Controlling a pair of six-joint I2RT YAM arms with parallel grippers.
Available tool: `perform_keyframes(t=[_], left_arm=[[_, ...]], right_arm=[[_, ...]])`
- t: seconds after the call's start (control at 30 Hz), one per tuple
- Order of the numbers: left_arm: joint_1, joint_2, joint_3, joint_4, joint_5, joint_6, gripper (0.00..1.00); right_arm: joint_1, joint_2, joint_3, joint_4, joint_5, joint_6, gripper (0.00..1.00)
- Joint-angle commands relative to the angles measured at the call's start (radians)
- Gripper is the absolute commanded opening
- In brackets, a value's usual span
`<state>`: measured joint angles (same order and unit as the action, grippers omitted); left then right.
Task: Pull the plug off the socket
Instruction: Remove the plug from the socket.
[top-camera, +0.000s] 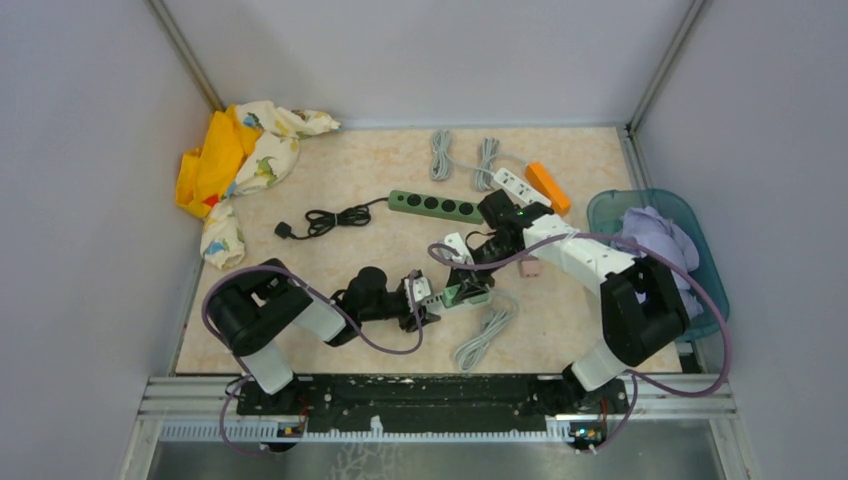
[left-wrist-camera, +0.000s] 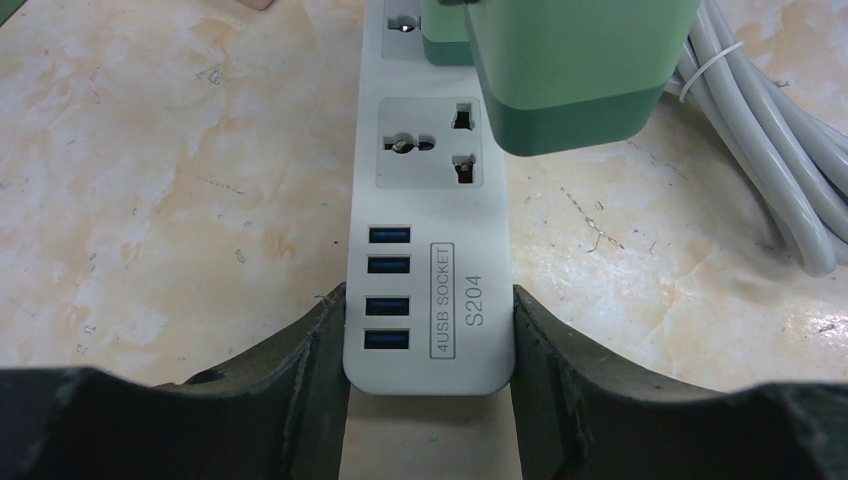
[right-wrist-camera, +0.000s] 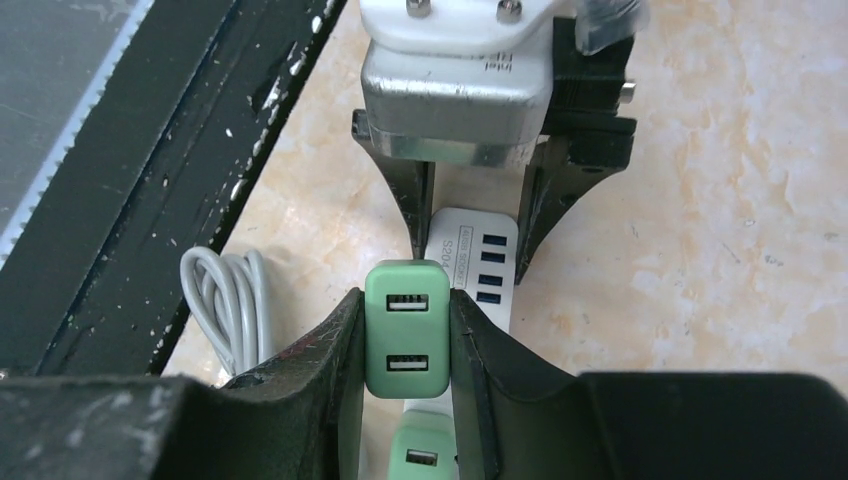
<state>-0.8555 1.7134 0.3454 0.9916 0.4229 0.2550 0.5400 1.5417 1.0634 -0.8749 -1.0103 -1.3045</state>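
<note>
The green plug (right-wrist-camera: 406, 340), at 5 o'clock from the middle of the surface (top-camera: 330, 170), is being clenched by the right pincer (right-wrist-camera: 408, 345), the socket strip (left-wrist-camera: 430, 200) being grasped at its USB end by the left pincer (left-wrist-camera: 430, 335); under an angled pull the strip risks being levered loose.

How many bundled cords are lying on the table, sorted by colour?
Grey cord bundles: 3
Black cord bundle: 1
Total: 4
</note>
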Motion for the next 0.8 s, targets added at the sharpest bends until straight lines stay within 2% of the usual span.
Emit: perform_keyframes(t=[0.0, 0.43, 0.77], left_arm=[[-0.005, 0.016, 0.003, -0.001, 0.037, -0.001, 0.0], [-0.004, 0.012, -0.005, 0.007, 0.038, -0.002, 0.0], [-0.003, 0.011, -0.009, 0.014, 0.041, -0.001, 0.0]], right_arm=[[-0.017, -0.045, 0.071, -0.032, -0.12, -0.013, 0.0], [-0.106, -0.084, 0.105, -0.102, -0.146, -0.047, 0.0], [-0.228, -0.133, 0.108, -0.091, -0.155, -0.017, 0.0]])
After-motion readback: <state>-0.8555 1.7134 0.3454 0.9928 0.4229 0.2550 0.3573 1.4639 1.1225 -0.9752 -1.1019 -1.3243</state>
